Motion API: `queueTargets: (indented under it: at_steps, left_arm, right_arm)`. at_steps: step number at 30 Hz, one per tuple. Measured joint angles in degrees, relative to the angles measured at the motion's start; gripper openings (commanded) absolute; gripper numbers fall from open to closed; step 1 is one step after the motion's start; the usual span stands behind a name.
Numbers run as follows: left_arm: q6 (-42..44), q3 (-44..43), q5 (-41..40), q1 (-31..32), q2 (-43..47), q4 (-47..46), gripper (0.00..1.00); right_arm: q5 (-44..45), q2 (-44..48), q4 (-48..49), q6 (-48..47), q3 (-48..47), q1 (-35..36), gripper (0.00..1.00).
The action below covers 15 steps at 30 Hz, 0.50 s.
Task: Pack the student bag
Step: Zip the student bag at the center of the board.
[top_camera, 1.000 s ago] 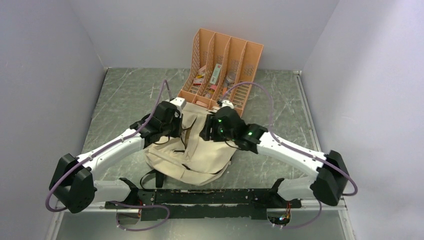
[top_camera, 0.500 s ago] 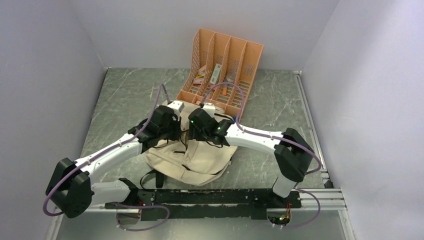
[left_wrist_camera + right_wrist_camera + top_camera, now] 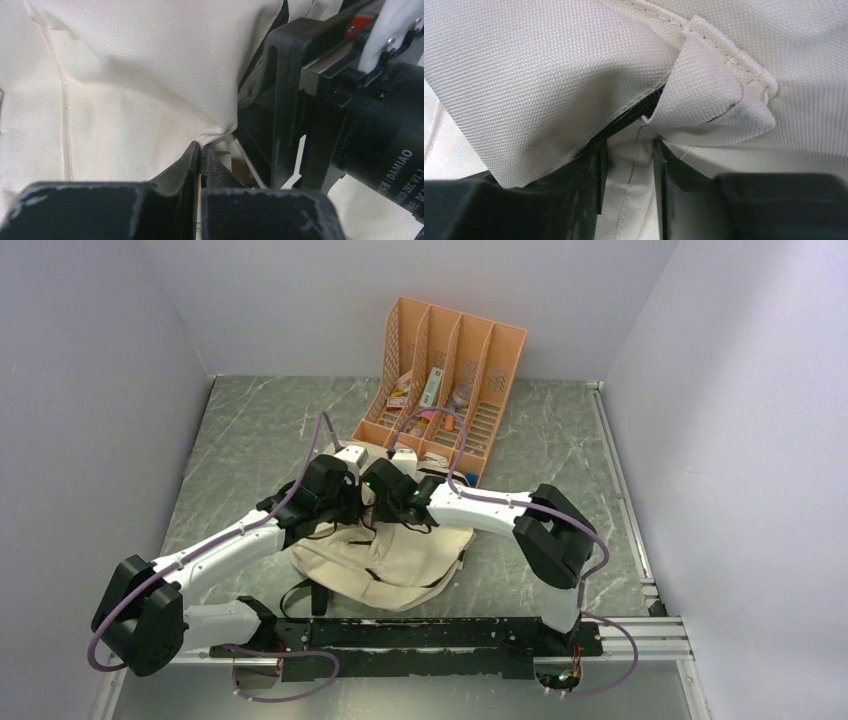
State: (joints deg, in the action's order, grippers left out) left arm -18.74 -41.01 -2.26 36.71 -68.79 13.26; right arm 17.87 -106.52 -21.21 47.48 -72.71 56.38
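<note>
Grey marbled bench [image 3: 260, 420], student bag [image 3: 400, 560] slumped in front of the orange file organizer [image 3: 445, 380]. Guessing the left gripper [image 3: 200, 147] pinches its fabric tight to lift the mouth; right gripper [image 3: 629, 150], half open, straddles a fold by the zipper [image 3: 629, 117].

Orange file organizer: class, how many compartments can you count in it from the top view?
4, side by side from left to right across the orange file organizer, which stands just beyond the student bag. None seems hidden.

You see 3 plain pale grey walls [image 3: 300, 300] enclosing a green-grey marbled tabletop [image 3: 260, 430], evenly and softly lit.
</note>
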Motion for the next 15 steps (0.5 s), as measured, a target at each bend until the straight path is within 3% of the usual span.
queueTargets:
  at_steps: [3,8,15]
  left_arm:
    - [-0.1,0.2,0.0,0.0,0.0,-0.1,0.05]
    - [-0.2,0.2,0.9,0.0,0.0,-0.2,0.05]
    - [-0.4,0.2,5.1,0.0,-1.1,-2.6,0.05]
  right_arm:
    - [0.5,0.1,0.0,-0.1,-0.2,0.1,0.19]
    - [1.1,3.3,1.5,-0.5,3.3,0.1,0.07]
    - [-0.6,12.6,5.7,-1.2,10.8,-0.2,0.01]
